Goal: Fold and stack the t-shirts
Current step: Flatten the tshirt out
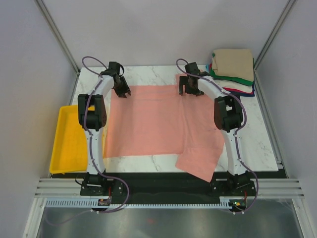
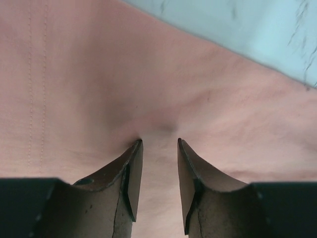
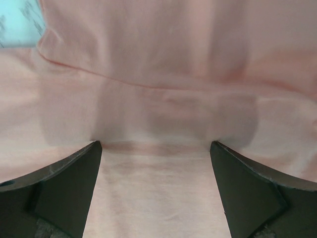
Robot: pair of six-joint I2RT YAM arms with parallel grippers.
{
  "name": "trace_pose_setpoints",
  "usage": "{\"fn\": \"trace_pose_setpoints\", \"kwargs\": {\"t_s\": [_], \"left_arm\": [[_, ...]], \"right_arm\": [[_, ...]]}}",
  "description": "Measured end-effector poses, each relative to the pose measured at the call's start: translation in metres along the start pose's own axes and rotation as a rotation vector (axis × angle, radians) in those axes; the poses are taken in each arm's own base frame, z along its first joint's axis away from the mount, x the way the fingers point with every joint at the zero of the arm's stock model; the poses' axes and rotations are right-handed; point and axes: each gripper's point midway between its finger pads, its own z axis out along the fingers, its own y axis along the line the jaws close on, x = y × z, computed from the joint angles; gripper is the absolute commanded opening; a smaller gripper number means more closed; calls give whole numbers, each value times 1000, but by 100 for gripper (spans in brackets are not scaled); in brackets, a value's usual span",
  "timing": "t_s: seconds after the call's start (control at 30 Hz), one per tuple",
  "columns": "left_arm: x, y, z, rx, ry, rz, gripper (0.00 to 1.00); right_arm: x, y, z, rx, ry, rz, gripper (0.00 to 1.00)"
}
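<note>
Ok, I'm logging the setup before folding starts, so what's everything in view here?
pink shirt: one, salmon pink, spread flat across the table's middle.
folded shirts: one stack, tan on top, green, white, red and blue beneath, far right corner.
tray: one, yellow, beside the table's left edge.
table: one, white marble.
left gripper: one, black, jaws narrowly apart, on the pink shirt's far left edge.
right gripper: one, black, jaws wide open, on its far right edge.
</note>
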Motion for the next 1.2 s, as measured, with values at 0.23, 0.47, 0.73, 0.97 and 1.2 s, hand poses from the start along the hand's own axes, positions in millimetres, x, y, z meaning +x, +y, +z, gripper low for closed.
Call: {"fn": "trace_pose_setpoints", "kwargs": {"t_s": [0.23,0.47,0.73,0.97,1.2], "left_arm": [[-41,-19,5,43,-59,16,46],[-23,-10,-40,18,-45,13,50],[49,42,-164,-90,-199,-24,50],[150,73,-168,-117,-138,-49,46],[231,120,-163,-164,-61,-125,45]], "right_arm": [[-34,17,18,-71,-61,-47,98],[-31,14,13,-122,-42,-167,98],[-31,16,-54,-198,-65,-186,98],[-25,37,-163,-322,-220,-150,98],[66,49,-184,-425,-129,-128,98]]}}
